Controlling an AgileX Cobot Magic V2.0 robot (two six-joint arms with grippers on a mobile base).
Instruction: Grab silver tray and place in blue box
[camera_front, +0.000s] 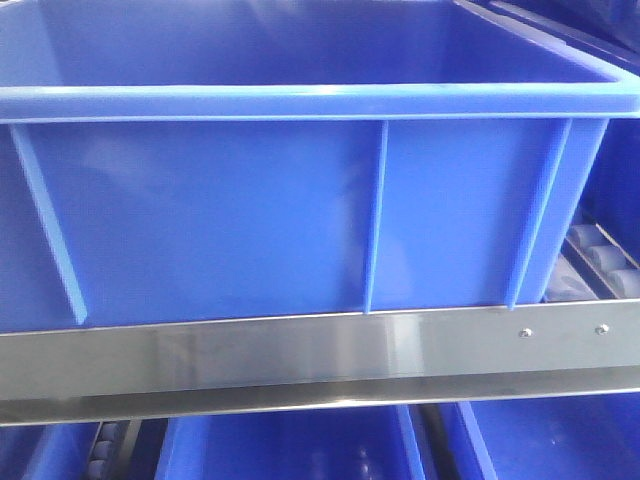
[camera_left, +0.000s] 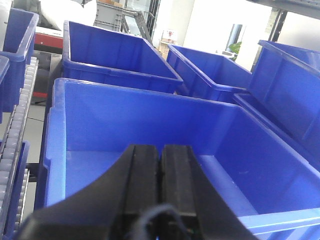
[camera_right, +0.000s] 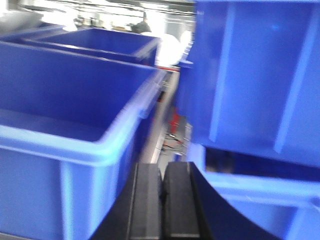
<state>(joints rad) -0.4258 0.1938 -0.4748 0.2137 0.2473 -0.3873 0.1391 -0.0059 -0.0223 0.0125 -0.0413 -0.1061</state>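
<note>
The left gripper (camera_left: 160, 172), two black flat fingers pressed together with nothing between them, hung above the open top of the large deep bright-blue plastic box (camera_left: 150, 125), whose inside floor showed bare blue where it could be seen. The right gripper (camera_right: 161, 192), also two black fingers closed against each other and holding nothing, sat low in a blurred view between blue crate walls, beside the near box's thick rim. In the left wrist view, five other blue crates stood around the near box: two (camera_left: 117, 55) behind it, one at the right edge, and parts of two at the left, beside a track of white rollers (camera_left: 17, 130). In the front view, the blue box's smooth side wall carried three thin vertical ribs under a thick rolled rim, and it rested behind one flat steel frame bar (camera_front: 300, 350) with two screws near its right end. Three more blue crates showed below that bar. The silver tray appeared in none of the three views.
</note>
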